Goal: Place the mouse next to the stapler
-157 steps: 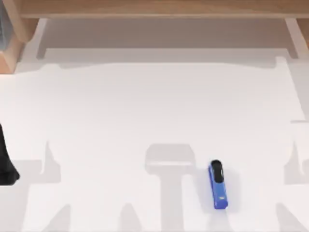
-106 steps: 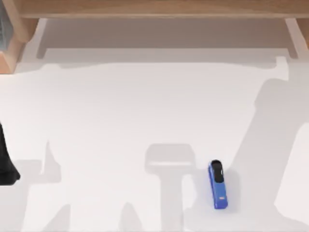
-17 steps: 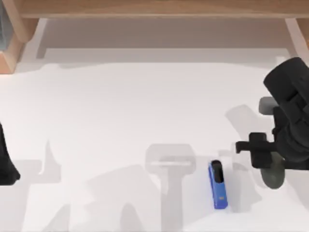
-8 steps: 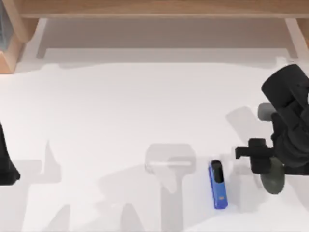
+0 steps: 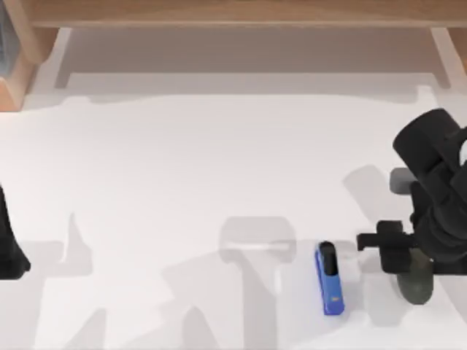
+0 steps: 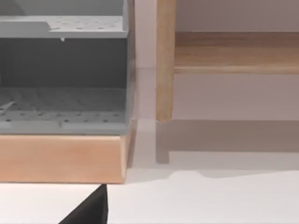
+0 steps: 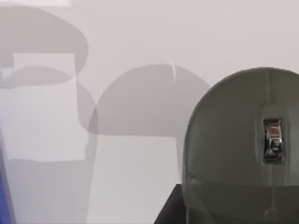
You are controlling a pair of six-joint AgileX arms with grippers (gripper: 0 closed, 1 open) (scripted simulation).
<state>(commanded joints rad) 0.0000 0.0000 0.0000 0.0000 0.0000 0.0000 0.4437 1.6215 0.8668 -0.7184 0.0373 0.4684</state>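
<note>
1. The right gripper (image 5: 416,271) holds the small dark grey, rounded oval mouse (image 5: 416,281) from above, its jaws shut on the mouse's sides. In the right wrist view the mouse (image 7: 243,144) hangs close under the camera with its scroll wheel (image 7: 272,137) facing up, and its shadow lies on the white tabletop (image 7: 140,70) beside it, so I judge it is not yet set down.

2. Over the last second the right arm (image 5: 438,197) has drifted a little toward the table's near edge and lower, bringing the mouse down at the right of the slim, bright blue stapler (image 5: 329,279) with the black rounded end. Several seconds back this arm was out of sight and the stapler lay alone.

3. The stapler has not moved: it lies lengthwise near the near edge, right of the middle. The mouse is near it but apart, between it and the table's right edge. A sliver of blue (image 7: 3,196) in the right wrist view agrees.

4. Judged from this, carrying is nearly over; lowering and release remain, perhaps with a small shift toward the stapler.

5. The left arm (image 5: 9,248) stays parked at the table's left edge; whether its jaws are open cannot be told.
</note>
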